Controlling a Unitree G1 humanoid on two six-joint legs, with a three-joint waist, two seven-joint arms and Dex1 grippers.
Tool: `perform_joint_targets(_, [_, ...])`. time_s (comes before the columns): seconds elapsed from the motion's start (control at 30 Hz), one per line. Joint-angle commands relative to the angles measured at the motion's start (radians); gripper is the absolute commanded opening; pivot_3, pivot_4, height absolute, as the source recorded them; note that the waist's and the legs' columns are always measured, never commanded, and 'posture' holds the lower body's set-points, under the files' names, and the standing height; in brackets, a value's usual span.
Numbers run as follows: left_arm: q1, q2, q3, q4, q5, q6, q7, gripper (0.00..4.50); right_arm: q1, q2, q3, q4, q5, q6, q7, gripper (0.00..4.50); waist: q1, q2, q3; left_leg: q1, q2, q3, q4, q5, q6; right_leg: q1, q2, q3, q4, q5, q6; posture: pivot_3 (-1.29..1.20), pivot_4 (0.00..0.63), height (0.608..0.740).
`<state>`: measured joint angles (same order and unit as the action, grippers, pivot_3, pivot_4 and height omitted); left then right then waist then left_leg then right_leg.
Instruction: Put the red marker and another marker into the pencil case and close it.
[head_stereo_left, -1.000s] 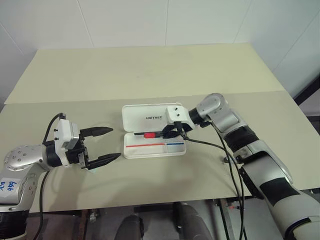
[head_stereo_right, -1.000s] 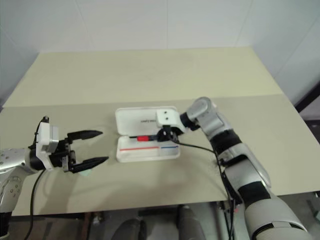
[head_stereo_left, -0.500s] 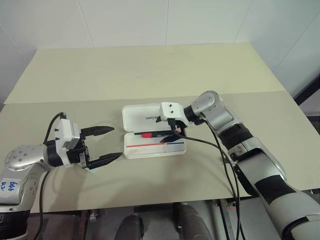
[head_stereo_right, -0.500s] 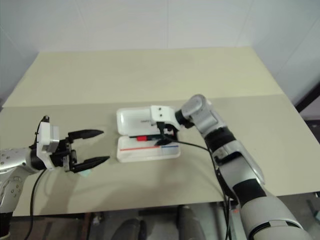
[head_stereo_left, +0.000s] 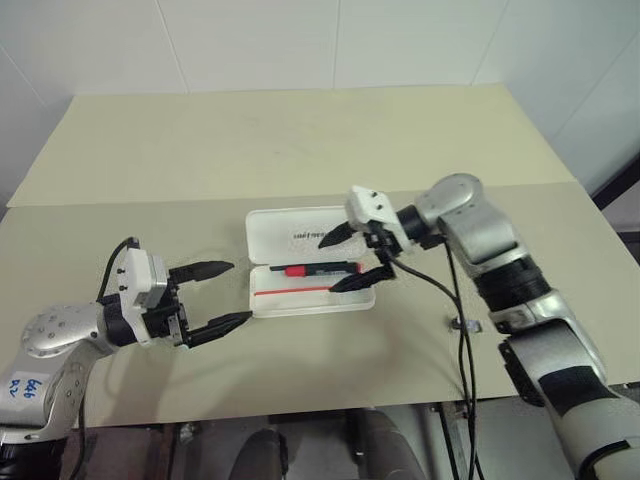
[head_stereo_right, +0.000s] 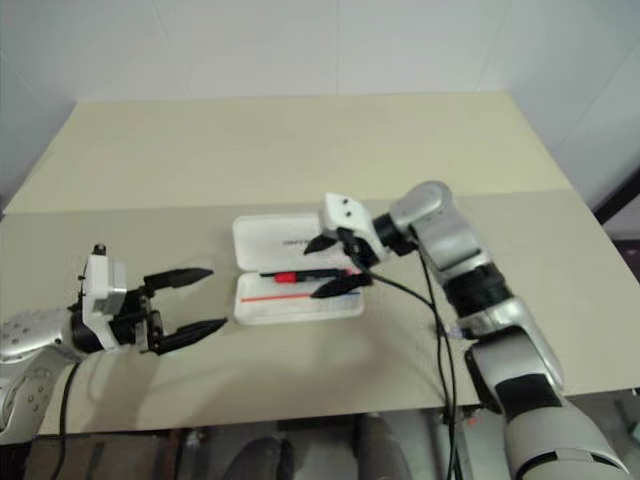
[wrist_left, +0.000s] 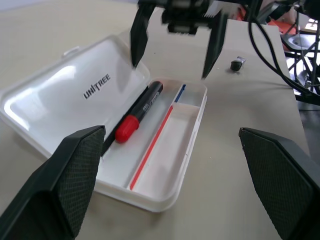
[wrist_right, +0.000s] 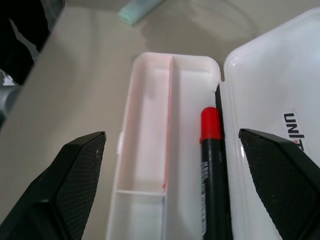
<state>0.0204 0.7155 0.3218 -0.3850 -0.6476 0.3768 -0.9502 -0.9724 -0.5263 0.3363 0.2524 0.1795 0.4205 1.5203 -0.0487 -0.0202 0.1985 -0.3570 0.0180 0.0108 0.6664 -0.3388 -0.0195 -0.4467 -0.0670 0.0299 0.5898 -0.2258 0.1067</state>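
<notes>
- The pencil case (head_stereo_left: 306, 272) lies open on the beige surface (head_stereo_left: 300, 150), its lid folded back flat away from the robot with the grey lettering showing, its tray on the near side.
- The red marker (head_stereo_left: 318, 269) lies in the tray along the hinge side, black barrel with its red cap end toward the robot's left; nothing grips it.
- A thin red-and-blue stripe (wrist_left: 154, 141) runs along the tray floor, parallel to the marker and just beside it.
- The right end effector (head_stereo_left: 352, 260) hovers above the right end of the case with its two black fingers spread wide and empty, one over the lid, one over the tray's near edge.
- The left end effector (head_stereo_left: 222, 295) sits to the left of the case, apart from it, fingers spread and empty, pointing toward the case.
- The green marker (wrist_right: 141, 10) lies on the surface beyond the case's left end, near the left arm.
- A small dark grey piece (wrist_left: 236, 63) rests on the surface to the right of the case.
</notes>
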Motion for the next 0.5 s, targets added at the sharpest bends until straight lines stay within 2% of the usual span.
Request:
perform_joint_targets(0.03, [0.04, -0.029, 0.065, -0.081, -0.05, 0.034, 0.089, 4.5, 0.018, -0.06, -0.034, -0.069, 0.073, 0.033, 0.092, 4.49, 0.0, 0.0, 0.0, 0.0, 0.0, 0.0, 0.0, 0.0, 0.0, 0.0, 0.0, 0.0, 0.0, 0.0, 0.0, 0.0, 0.15, 0.74])
perform_joint_targets(0.27, [0.14, -0.167, 0.13, -0.233, -0.051, 0.106, 0.391, 4.5, 0.023, -0.142, -0.03, -0.042, 0.108, 0.028, 0.086, 4.49, 0.001, 0.0, 0.0, 0.002, 0.0, 0.001, 0.001, 0.0, 0.0, 0.0, 0.001, 0.001, 0.001, 0.0, 0.0, 0.0, 0.15, 0.74])
perform_joint_targets(0.33, [0.182, -0.283, 0.131, -0.315, -0.051, 0.133, 0.58, 4.5, 0.02, -0.172, -0.042, -0.035, 0.166, 0.039, 0.092, 4.49, 0.001, 0.0, 0.0, 0.002, 0.0, 0.001, 0.002, 0.0, 0.0, 0.0, 0.001, 0.002, 0.001, 0.0, 0.0, 0.0, 0.15, 0.74])
perform_joint_targets(0.43, [0.243, -0.417, 0.119, -0.403, -0.034, 0.162, 0.768, 4.5, 0.004, -0.181, -0.068, -0.026, 0.247, 0.062, 0.094, 4.49, 0.005, -0.002, -0.001, 0.002, -0.001, 0.002, 0.002, 0.0, 0.0, 0.001, 0.0, 0.003, 0.001, 0.001, 0.002, 0.0, 0.15, 0.74])
perform_joint_targets(0.5, [0.296, -0.482, 0.089, -0.456, 0.045, 0.194, 0.894, 4.5, -0.005, -0.183, -0.073, -0.019, 0.283, 0.053, 0.094, 4.49, 0.008, -0.002, -0.001, 0.002, -0.001, 0.002, 0.002, 0.0, 0.0, 0.001, 0.0, 0.003, 0.001, 0.001, 0.002, 0.0, 0.15, 0.74])
